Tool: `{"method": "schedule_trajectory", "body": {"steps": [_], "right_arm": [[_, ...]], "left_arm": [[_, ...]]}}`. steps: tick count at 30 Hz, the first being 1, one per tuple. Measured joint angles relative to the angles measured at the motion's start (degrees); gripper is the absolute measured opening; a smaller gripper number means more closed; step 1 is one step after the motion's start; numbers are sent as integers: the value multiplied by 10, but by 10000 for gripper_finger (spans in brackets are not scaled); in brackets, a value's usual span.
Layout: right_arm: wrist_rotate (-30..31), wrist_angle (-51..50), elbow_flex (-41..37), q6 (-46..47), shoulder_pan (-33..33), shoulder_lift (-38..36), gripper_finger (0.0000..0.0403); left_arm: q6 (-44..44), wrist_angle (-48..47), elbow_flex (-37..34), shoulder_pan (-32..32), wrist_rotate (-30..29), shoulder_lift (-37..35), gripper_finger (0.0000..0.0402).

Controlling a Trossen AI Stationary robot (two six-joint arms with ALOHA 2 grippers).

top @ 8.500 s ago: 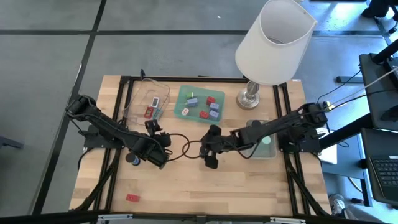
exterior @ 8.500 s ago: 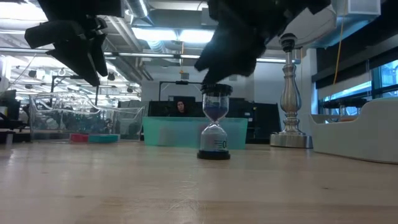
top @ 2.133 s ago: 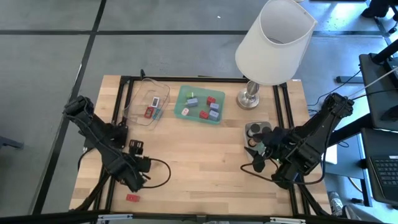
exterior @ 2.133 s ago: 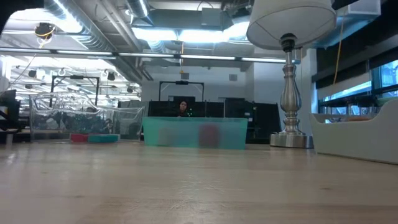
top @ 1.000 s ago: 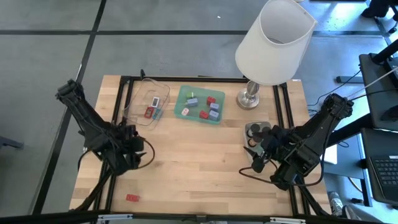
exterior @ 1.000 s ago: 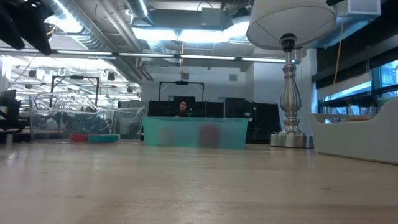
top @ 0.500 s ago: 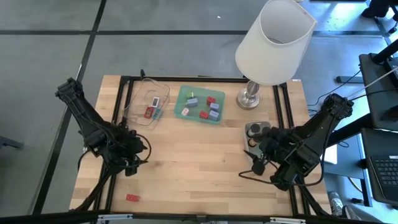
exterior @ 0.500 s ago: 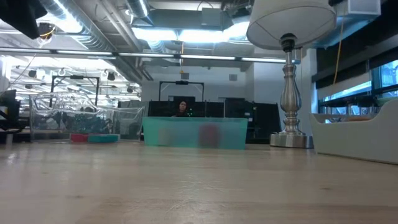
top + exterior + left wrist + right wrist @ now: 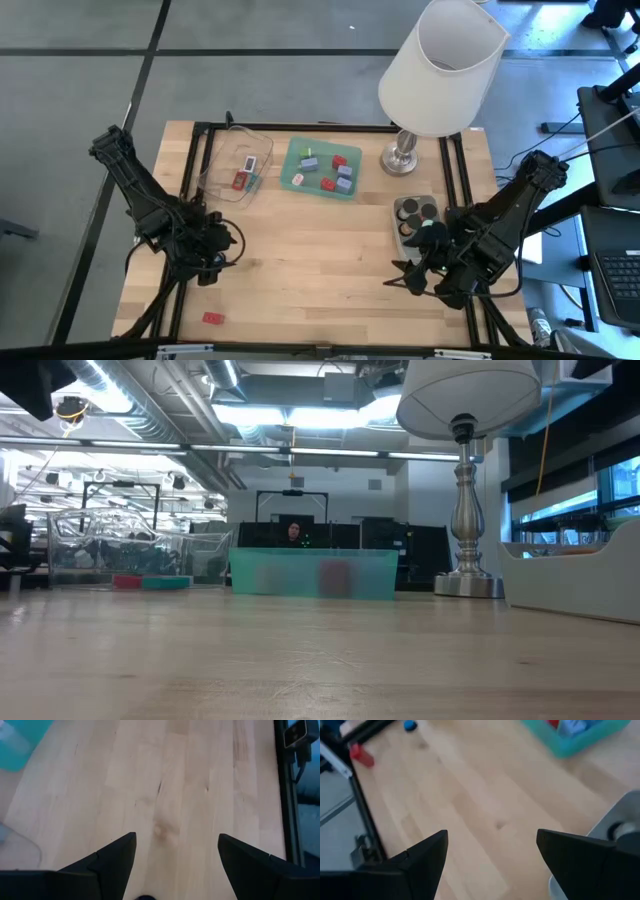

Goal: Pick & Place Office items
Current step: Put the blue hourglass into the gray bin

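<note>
My left gripper [image 9: 213, 268] [image 9: 175, 850] hovers open over bare wood near the table's left side, nothing between its fingers. At the right side my right gripper [image 9: 403, 281] [image 9: 492, 845] is open too, above bare wood just near of the grey tray [image 9: 415, 215]. One red block [image 9: 213, 319] [image 9: 361, 755] lies on the table close to the near left edge. A small blue piece [image 9: 410, 725] rests on the wood beyond it. Several coloured blocks lie in the green tray [image 9: 296, 152] [image 9: 315, 575], flat pieces in the clear tray [image 9: 216, 165], black round caps in the grey tray.
A big white-shaded lamp [image 9: 442, 70] stands at the far right, its metal base [image 9: 467, 585] beside the green tray. Black frame rails [image 9: 190, 200] run along the table's sides. Bare wood lies between the two arms in the table's middle and near part.
Both hands have moved and risen while their wrists tipped and rolled. The left gripper's tips have swung toward the near edge. The right gripper's tips have moved right, toward the grey tray. The hourglass has gone from the table's middle to the grey tray.
</note>
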Motion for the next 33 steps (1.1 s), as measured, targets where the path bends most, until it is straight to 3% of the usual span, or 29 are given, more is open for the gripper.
{"method": "schedule_trajectory", "body": {"steps": [11,16,22,28,33], "right_arm": [[-149,8,0,-2,0,0,309],[-188,8,0,-2,0,0,309],[-200,8,0,-2,0,0,309],[-201,8,0,-2,0,0,309],[-201,9,0,-2,0,0,309]], "left_arm": [[142,0,0,0,7,0,279],[157,-10,0,0,10,0,279],[94,-22,0,-16,14,0,279],[21,-68,0,-63,-29,9,279],[-48,-65,-33,-100,-25,19,279]]}}
